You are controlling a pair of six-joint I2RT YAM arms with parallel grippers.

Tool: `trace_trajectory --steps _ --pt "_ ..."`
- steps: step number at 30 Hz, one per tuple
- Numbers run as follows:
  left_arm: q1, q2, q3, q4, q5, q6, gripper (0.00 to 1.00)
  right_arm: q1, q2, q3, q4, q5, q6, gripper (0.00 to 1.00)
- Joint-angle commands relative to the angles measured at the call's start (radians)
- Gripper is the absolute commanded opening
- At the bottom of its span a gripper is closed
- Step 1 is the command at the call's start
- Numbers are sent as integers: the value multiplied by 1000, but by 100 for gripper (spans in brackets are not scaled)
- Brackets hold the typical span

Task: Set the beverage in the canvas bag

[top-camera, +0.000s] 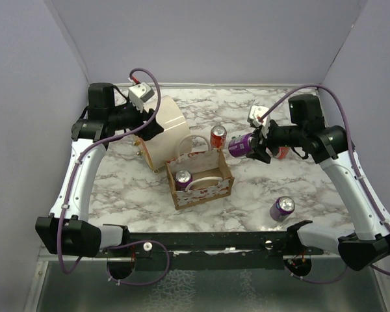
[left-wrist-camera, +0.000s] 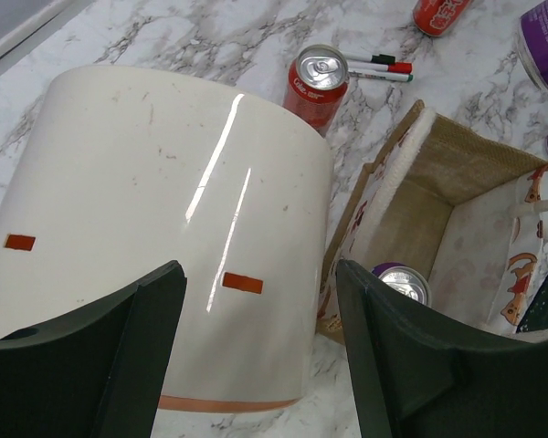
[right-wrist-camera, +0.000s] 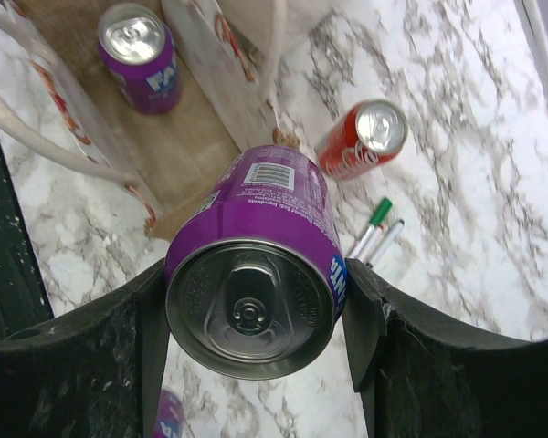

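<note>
The right tool point(top-camera: 253, 146) is clenched on a purple can point(right-wrist-camera: 265, 196), one finger on each side, and holds it up off the surface point(top-camera: 260, 188). The can lies on its side in the grip. The canvas bag point(top-camera: 205, 194) sits lower down and off to this tool's left, not under it. Another purple can point(top-camera: 183, 179) stands inside the bag, at the end farthest from the tool. The white handles point(top-camera: 206, 179) loop over the open top.

The left tool point(left-wrist-camera: 256, 274) is spread wide and grasps nothing. A cream cylinder point(left-wrist-camera: 164, 201) sits right in front of it; I cannot tell if the fingers touch it.

I think a few things could go wrong. If the right tool lets go here, the can would miss the bag and roll away. If it comes in low, the can could catch a handle or shove the bag's wall, and nothing is holding the bag. A red can point(top-camera: 218, 136) stands just beside the bag, close on the tool's left, and a bump could tip it.
</note>
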Motion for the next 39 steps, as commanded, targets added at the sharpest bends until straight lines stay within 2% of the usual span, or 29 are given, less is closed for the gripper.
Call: trace_trajectory --steps 1,8,18,23,28,35,39 --pt "-23 10 34 -54 79 60 69 -4 28 77 109 -222 -6 28" --pt "-80 17 31 -94 96 102 69 7 123 141 117 -384 0 27" --pt "-183 86 56 -54 42 103 69 91 195 104 144 -441 -18 24" --pt "-239 158 103 -41 46 103 64 105 197 47 183 -478 -5 23" --pt "-273 210 130 -33 67 81 57 123 207 16 190 -457 -18 22" --pt "-278 227 104 22 96 19 39 170 222 -30 243 -381 -6 20" --pt "-278 212 76 52 103 -8 24 196 251 -15 252 -298 -1 17"
